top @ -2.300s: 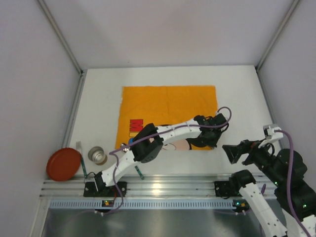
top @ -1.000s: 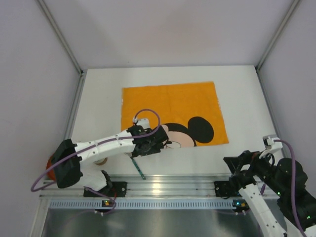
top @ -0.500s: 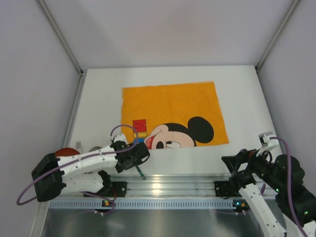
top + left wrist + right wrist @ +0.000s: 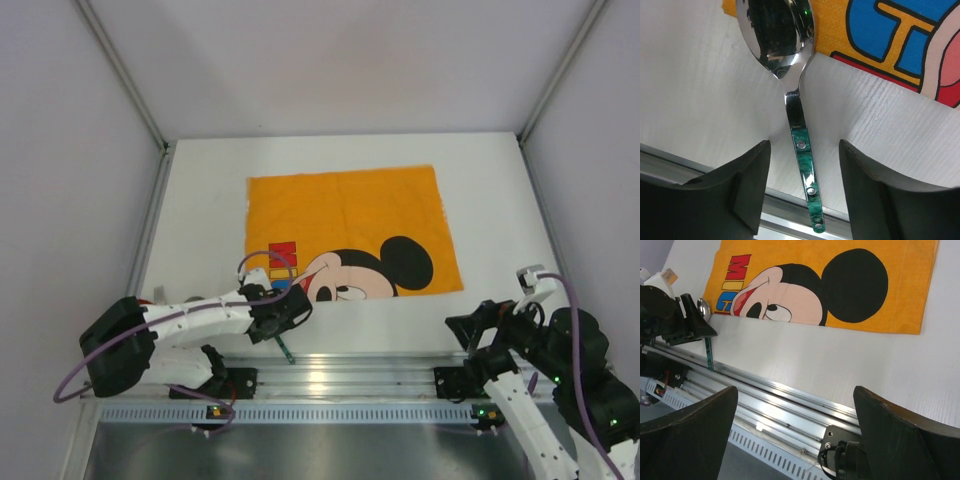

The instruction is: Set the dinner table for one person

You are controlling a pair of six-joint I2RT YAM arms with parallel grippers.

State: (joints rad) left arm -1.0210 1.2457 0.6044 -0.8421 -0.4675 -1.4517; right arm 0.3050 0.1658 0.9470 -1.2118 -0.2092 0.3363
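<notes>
A: How do the left fingers [image 4: 747, 175] stand?
B: Apart, either side of the spoon's [image 4: 792, 105] green handle, not touching it. Its bowl lies beyond their tips at the orange cloth's [image 4: 880, 30] corner.
A: The right fingers [image 4: 690, 430]?
B: Wide apart, nothing between.
A: The bench [image 4: 690, 100]?
B: White, directly beneath both.

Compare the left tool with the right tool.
The left tool straddles the spoon handle without touching it; the right tool has nothing between its fingers. The left tool is by the near left corner of the orange cloth, the right tool by its near right corner. Both stand open.
</notes>
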